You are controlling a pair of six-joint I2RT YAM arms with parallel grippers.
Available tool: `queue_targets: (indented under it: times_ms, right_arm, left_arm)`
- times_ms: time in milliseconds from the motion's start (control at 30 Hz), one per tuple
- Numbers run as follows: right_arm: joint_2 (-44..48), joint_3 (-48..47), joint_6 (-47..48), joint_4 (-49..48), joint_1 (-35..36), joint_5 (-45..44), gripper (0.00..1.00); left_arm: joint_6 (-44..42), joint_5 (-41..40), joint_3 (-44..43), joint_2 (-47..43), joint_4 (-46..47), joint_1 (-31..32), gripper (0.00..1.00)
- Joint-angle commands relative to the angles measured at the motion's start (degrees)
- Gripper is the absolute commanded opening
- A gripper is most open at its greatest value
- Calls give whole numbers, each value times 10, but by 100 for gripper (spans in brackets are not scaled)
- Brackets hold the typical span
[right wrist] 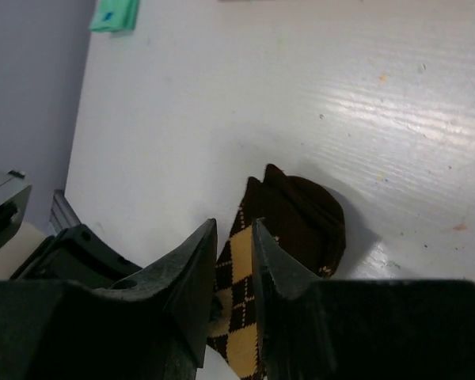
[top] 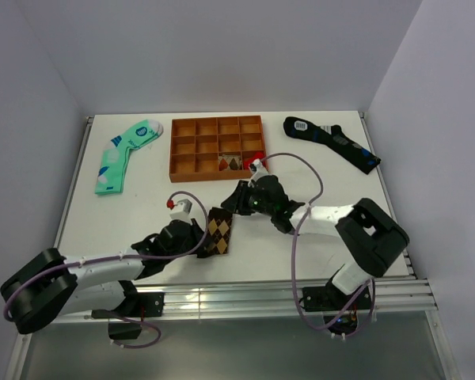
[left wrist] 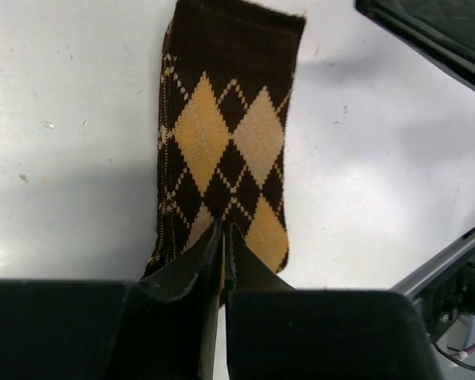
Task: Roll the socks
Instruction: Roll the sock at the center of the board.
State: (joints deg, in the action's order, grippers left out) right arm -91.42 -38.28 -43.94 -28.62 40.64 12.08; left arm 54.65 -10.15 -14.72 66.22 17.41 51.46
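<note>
Left claw point(left wrist: 223, 228) closed and empty, socks point(left wrist: 226, 134) at its tips. Right claw point(right wrist: 233, 233) slightly apart, socks directly beneath.

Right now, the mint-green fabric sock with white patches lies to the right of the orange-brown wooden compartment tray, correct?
No. The top view shows the mint-green fabric sock with white patches to the left of the orange-brown wooden compartment tray.

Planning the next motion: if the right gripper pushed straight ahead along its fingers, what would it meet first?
The right gripper would likely meet the argyle socks first, just beyond its tips.
</note>
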Motion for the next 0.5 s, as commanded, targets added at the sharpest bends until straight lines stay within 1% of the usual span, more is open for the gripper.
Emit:
queue_targets:
  times_ms: [0, 67, 167, 233, 333, 367, 433, 467]
  right_arm:
    - [51, 29, 48, -49, 0, -6, 31]
    - [77, 61, 61, -66, 6, -10, 29]
    - [97, 95, 87, -89, 36, -39, 30]
    - [100, 107, 103, -97, 73, -70, 32]
    - [94, 101, 154, -88, 135, -116, 32]
    - [92, 97, 165, -88, 151, -120, 32]
    - [89, 96, 188, -85, 190, -166, 31]
    - [89, 99, 192, -86, 198, -171, 31]
  left_arm:
    - [-15, -23, -15, -55, -47, 3, 12]
    - [-15, -29, -19, -72, -65, 3, 13]
    - [-2, -64, -25, -97, -102, 3, 15]
    - [2, -81, -23, -103, -105, 3, 16]
    - [-5, -87, -17, -86, -87, 3, 18]
    - [-6, -88, -17, -86, -83, 3, 18]
    - [-16, -96, -15, -74, -61, 3, 18]
    - [-18, -100, -12, -72, -55, 3, 19]
